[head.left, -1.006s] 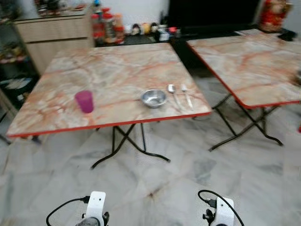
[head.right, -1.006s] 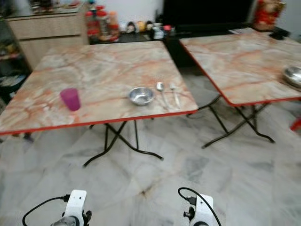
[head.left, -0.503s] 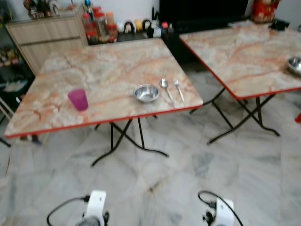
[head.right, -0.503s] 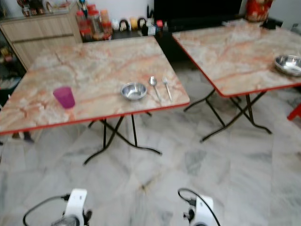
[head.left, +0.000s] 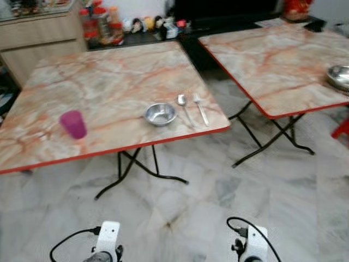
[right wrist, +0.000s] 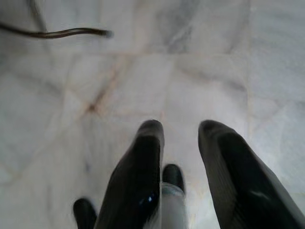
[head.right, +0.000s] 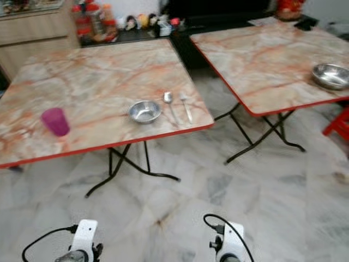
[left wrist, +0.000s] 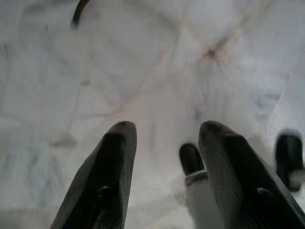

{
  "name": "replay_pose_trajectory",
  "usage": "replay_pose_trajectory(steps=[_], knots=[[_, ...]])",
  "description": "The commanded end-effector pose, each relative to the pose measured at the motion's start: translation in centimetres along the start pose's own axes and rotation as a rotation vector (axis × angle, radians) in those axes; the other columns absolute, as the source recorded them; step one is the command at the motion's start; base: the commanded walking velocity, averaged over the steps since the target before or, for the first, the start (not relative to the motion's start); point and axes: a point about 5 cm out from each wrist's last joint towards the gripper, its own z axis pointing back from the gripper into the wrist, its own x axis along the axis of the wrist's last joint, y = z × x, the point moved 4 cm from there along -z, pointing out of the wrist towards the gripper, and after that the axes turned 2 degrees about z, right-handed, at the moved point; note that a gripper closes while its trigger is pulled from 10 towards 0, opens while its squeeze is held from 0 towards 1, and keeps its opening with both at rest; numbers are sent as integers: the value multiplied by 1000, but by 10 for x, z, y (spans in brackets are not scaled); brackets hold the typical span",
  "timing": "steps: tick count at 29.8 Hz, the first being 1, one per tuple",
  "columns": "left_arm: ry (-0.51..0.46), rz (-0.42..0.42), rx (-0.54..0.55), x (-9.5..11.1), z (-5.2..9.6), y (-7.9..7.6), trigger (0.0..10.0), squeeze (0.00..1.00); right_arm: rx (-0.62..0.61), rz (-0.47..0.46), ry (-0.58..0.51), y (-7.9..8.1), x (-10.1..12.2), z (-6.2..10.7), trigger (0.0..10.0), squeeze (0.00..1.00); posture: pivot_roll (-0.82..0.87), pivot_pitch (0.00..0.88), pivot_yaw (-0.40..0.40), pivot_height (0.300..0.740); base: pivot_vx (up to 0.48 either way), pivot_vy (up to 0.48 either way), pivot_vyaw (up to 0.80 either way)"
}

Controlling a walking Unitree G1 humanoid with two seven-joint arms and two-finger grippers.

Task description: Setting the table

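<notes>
A marble-topped folding table (head.left: 109,82) with a red edge stands ahead of me. On it are a purple cup (head.left: 73,124) at the left, a steel bowl (head.left: 160,114) near the front edge, and a spoon (head.left: 183,105) and fork (head.left: 200,107) lying side by side right of the bowl. A second steel bowl (head.right: 330,76) sits on the right-hand table (head.right: 262,54). Both arms hang low over the floor. My left gripper (left wrist: 164,131) is open with nothing between its fingers. My right gripper (right wrist: 181,129) is open and holds nothing too.
Marble floor (head.left: 218,191) lies between me and the tables. Black folding legs (head.left: 131,169) spread under each table. A wooden cabinet (head.left: 38,38) and bottles (head.left: 98,24) stand behind. Something red (head.right: 339,124) stands at the far right edge.
The whole picture has shifted left and slightly closer, so the camera has moved; the right table's bowl is more in view. Nothing on the tables has moved.
</notes>
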Motion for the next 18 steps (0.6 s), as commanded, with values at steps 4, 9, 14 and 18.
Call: replay_pose_trajectory(steps=[4, 9, 14, 18], knots=[[17, 3, -14, -4, 0, -6, 10000, 0, -13, 2, 8, -5, -3, 1, 10000, 0, -31, 0, 17, 740, 257, 0, -136], [17, 5, -16, -4, 0, -7, 10000, 0, -15, 8, 5, -7, -2, 1, 10000, 0, -31, 0, 13, 740, 258, 0, 0], [20, 7, -17, -5, 0, -8, 10000, 0, -16, 10, 5, -7, -2, 1, 10000, 0, -31, 0, 12, 740, 257, 0, 0], [21, 8, -16, -6, 0, -8, 10000, 0, -18, 10, 6, -8, -3, 1, 10000, 0, -30, 0, 12, 740, 259, 0, 0]])
